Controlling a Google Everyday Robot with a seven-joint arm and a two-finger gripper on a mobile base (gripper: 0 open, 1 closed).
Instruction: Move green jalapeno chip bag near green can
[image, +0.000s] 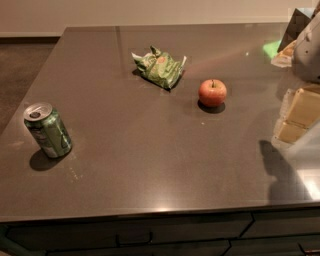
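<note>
Gripper (296, 119) right of apple (212, 92), over counter (150, 165) edge; open. green jalapeno chip bag (160, 68) lies behind-left of apple, well apart from gripper. green can (48, 131) stands far left of apple.

The gripper (299, 116) shows only in part, at the right edge of the scene. Its upper section is a rounded light-grey housing, with a darker grey angular panel behind it at the top. Below are two blocky cream-yellow pieces with whitish rims, the upper one larger. A bright green patch lies left of the housing; whether it belongs to the robot cannot be told.
</note>
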